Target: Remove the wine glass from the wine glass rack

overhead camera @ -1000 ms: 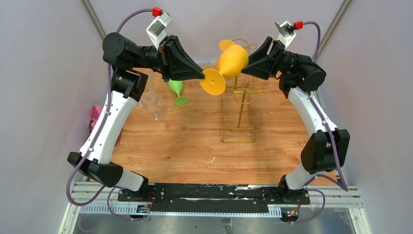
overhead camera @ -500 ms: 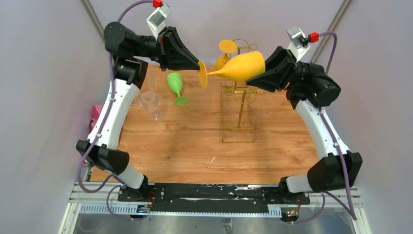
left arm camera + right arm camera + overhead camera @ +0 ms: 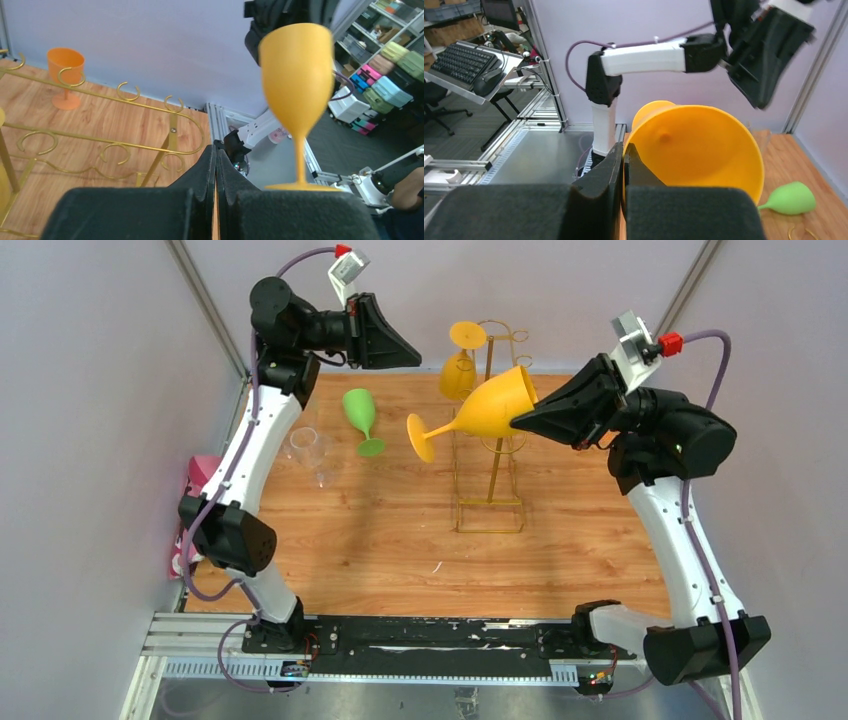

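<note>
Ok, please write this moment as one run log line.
right pincer: shut on wine glass rim | left pincer: shut, empty | glass: held tilted, off wine glass rack

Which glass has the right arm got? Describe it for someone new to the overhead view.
Find the gold wire rack on the wooden table. Beside its top hooks the right gripper pinches the rim of a yellow-orange wine glass, held sideways in the air, foot pointing left. Its same-coloured twin hangs on the rack; the green glass lies on the table.
</note>
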`<state>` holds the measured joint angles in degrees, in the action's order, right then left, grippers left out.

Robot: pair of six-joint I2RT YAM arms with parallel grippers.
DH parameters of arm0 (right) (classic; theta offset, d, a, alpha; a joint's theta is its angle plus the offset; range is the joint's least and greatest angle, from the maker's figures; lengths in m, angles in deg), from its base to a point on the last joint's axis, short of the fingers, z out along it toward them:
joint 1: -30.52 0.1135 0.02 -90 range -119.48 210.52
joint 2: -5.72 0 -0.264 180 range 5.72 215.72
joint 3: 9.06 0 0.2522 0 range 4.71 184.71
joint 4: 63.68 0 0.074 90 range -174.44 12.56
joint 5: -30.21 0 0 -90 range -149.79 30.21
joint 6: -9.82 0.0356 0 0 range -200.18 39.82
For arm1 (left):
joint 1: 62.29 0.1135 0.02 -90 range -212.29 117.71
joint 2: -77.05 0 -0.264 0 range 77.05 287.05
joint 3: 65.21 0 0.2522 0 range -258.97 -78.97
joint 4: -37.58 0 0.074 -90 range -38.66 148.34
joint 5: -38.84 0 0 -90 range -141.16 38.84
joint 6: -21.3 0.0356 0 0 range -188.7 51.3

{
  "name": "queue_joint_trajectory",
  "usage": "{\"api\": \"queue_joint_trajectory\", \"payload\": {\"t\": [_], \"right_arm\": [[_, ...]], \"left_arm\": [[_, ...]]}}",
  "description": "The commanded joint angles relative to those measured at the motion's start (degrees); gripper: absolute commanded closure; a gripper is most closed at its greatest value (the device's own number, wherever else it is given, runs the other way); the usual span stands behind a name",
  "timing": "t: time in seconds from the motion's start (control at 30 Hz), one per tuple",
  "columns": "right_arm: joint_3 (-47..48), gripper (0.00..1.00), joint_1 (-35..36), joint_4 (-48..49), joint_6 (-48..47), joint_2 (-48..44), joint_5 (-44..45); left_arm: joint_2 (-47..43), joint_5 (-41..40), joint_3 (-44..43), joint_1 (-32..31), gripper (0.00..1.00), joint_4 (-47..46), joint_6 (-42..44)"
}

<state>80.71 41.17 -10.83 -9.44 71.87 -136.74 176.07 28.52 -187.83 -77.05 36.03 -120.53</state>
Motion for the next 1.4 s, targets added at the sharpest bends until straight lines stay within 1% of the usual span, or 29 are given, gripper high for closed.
{"api": "queue_joint_trajectory", "payload": {"t": [0.0, 0.1, 0.13, 0.17, 0.23, 0.27, 0.33, 0.43, 0.47, 0.5, 0.53, 0.57, 0.6, 0.63, 0.67, 0.73, 0.8, 0.87, 1.0, 1.17, 1.23, 1.37], "right_arm": [[0.3, 1.00, 0.6, -20.0, -15.7, -0.6, 1.7], [2.8, 1.00, 0.4, -27.0, -19.4, -1.0, 4.3], [4.7, 1.00, 0.0, -33.3, -23.0, -2.0, 5.9], [7.3, 1.00, -0.4, -44.2, -30.3, -3.1, 8.8], [16.6, 1.00, -0.5, -71.0, -47.5, -4.1, 18.6], [20.3, 1.00, -0.5, -79.2, -51.9, -4.2, 23.8], [28.2, 1.00, -0.5, -91.2, -57.4, -3.3, 35.3], [38.7, 1.00, -0.5, -101.7, -60.7, -2.0, 51.4], [41.0, 1.00, -0.5, -104.7, -61.6, -1.8, 57.9], [43.2, 1.00, -0.5, -107.7, -62.6, -1.4, 64.3], [45.0, 1.00, -0.5, -111.1, -63.9, -0.9, 68.6], [46.4, 1.00, -0.6, -113.4, -64.7, -0.4, 73.6], [47.3, 1.00, -0.5, -115.4, -65.1, 0.1, 78.8], [47.6, 1.00, -0.5, -116.9, -65.7, 0.7, 82.2], [47.5, 1.00, -0.5, -118.2, -65.7, 1.2, 85.6], [46.7, 1.00, -0.5, -120.6, -65.7, 2.3, 91.9], [45.1, 1.00, -0.5, -122.9, -65.9, 3.6, 98.8], [42.4, 1.00, -0.9, -124.3, -65.4, 4.4, 100.5], [32.6, 1.00, -2.8, -124.7, -62.6, 5.4, 100.8], [17.8, 1.00, -6.0, -120.6, -60.7, 8.5, 93.7], [14.5, 1.00, -6.7, -118.0, -60.4, 9.7, 91.4], [11.3, 1.00, -9.1, -115.3, -60.3, 12.1, 88.9]], "left_arm": [[-6.8, -0.9, 1.3, -0.1, 1.00, -1.6, -0.2], [-8.3, -3.6, 2.2, 0.8, 1.00, -1.8, -1.6], [-8.6, -5.4, 2.4, 1.6, 1.00, -2.0, -2.3], [-9.1, -7.8, 2.7, 2.6, 1.00, -2.0, -3.3], [-10.2, -12.5, 3.6, 5.2, 1.00, -2.1, -4.8], [-11.2, -15.4, 5.0, 6.2, 1.00, -2.1, -5.0], [-13.7, -19.9, 9.4, 6.9, 1.00, -2.0, -3.6], [-16.8, -26.7, 13.4, 6.8, 1.00, 1.4, -1.0], [-17.6, -29.3, 12.9, 6.6, 1.00, 6.6, 2.4], [-18.2, -34.0, 10.0, 5.9, 1.00, 16.1, 9.2], [-18.0, -43.9, 4.4, 3.2, 1.00, 32.0, 19.5], [-16.9, -57.6, -2.1, -1.7, 1.00, 45.2, 29.7], [-14.8, -74.4, -6.6, -6.5, 1.00, 54.8, 37.0], [-13.3, -78.0, -9.7, -8.9, 1.00, 58.0, 37.8], [-12.0, -78.4, -11.3, -9.3, 1.00, 59.7, 36.6], [-10.7, -79.5, -11.7, -9.4, 1.00, 60.7, 34.4], [-10.4, -83.9, -10.1, -9.4, 1.00, 61.1, 33.2], [-10.8, -87.6, -7.6, -9.4, 1.00, 61.5, 32.6], [-13.0, -91.4, -3.2, -9.4, 1.00, 61.4, 32.0], [-14.5, -91.1, 1.1, -9.5, 1.00, 61.0, 32.0], [-14.7, -91.6, 2.3, -9.4, 1.00, 60.8, 32.7], [-15.2, -91.5, 5.0, -9.5, 1.00, 59.6, 33.4]]}}
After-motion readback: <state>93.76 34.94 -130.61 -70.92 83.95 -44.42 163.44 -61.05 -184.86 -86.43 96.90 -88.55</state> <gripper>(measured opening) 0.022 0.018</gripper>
